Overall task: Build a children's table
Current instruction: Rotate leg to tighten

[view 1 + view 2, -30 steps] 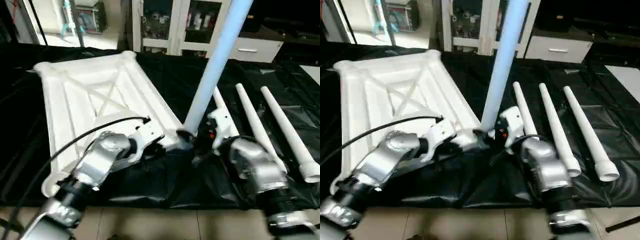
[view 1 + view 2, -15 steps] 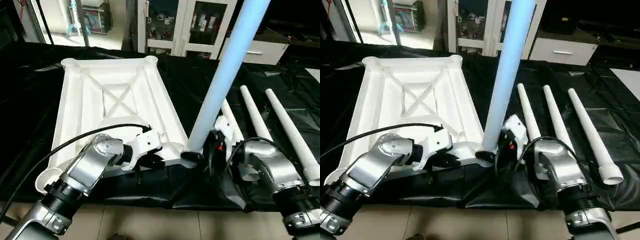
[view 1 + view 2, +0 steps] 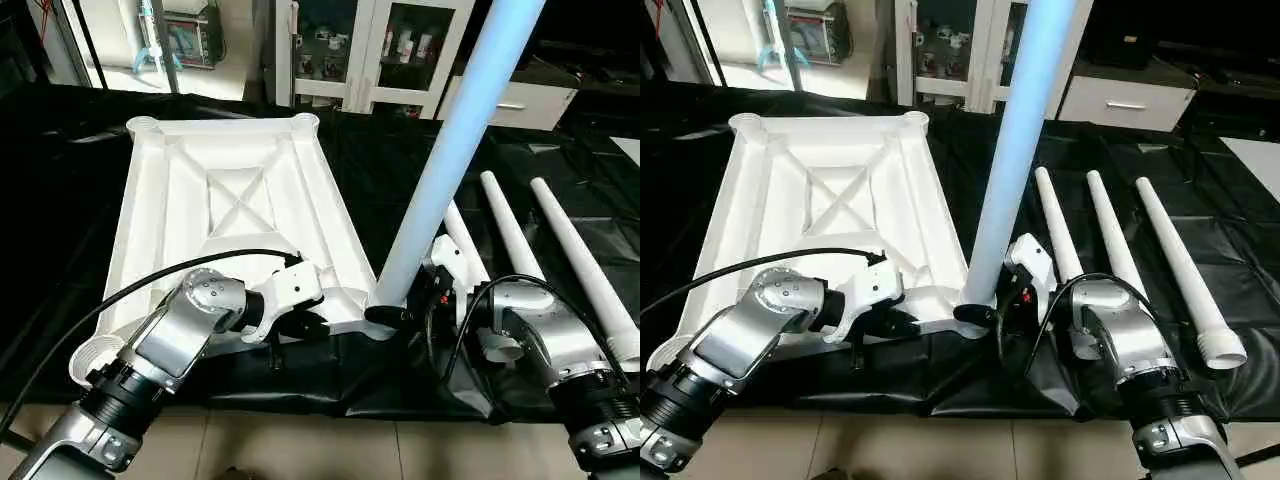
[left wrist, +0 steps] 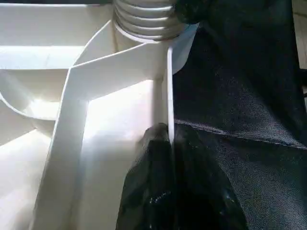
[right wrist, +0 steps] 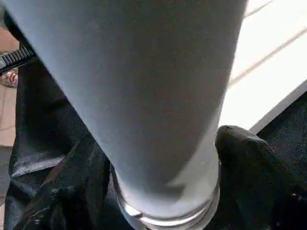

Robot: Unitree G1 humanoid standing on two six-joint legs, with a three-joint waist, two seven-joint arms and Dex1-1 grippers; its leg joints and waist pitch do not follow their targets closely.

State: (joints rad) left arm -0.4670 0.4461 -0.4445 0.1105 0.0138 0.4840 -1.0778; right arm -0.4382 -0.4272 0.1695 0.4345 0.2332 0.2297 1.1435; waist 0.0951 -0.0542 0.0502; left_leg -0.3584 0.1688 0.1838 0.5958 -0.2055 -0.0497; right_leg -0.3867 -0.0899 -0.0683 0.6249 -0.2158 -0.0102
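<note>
One leg [image 3: 440,160] stands upright in tabletop [image 3: 240,200].

No readable text anywhere — no labels, brand marks, numbers or signs on any surface in these views. Items on the cabinet shelves [image 3: 400,45] at the back are too small to make out any print.

You see the white ribbed top [image 3: 230,200] lying underside-up, one leg [image 3: 450,150] standing in its corner socket, three legs [image 3: 575,265] lying beside.
</note>
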